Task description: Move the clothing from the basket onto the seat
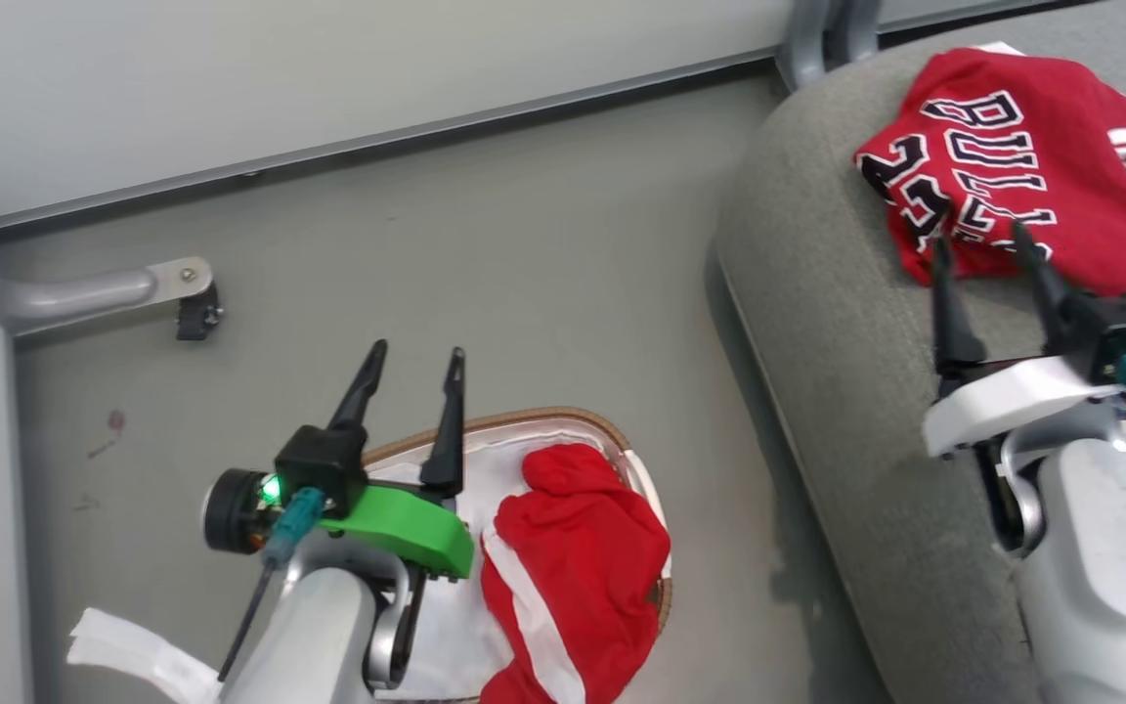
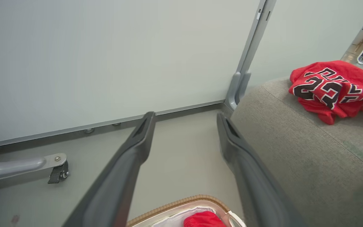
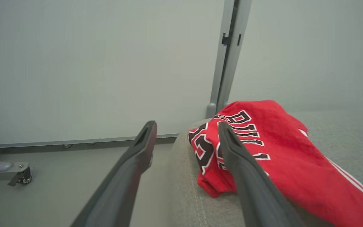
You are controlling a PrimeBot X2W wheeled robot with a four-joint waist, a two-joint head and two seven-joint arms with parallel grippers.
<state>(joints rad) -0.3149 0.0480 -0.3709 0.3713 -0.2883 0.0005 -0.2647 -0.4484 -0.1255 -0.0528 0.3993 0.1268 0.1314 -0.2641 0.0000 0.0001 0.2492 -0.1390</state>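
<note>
Down at my lower left, my left gripper (image 1: 420, 348) hangs over the far-left part of the basket (image 1: 543, 416), its two fingers spread wide and grasping nothing. In the left wrist view the bare floor (image 2: 181, 157) shows between them, with the basket's brown rim well below their tips. The basket stands on the floor. A crumpled red garment (image 1: 573, 548) with a white stripe lies in its right half on the white liner (image 1: 485, 469), spilling toward the right rim.

To my right, my right gripper (image 1: 976, 237) reaches out over the grey seat (image 1: 837, 342), fingers released and well apart, with nothing caught between them. Their tips stand at the near edge of the jersey (image 1: 1003, 166); whether the right one touches the cloth I cannot tell. The jersey lies bunched on the seat close to the rounded left edge, its black-and-white lettering and number facing up.

Farther out on the left a grey bracket with a small caster (image 1: 196, 313) sits on the floor. Beyond it, the pale wall (image 1: 328, 59) runs behind everything.
</note>
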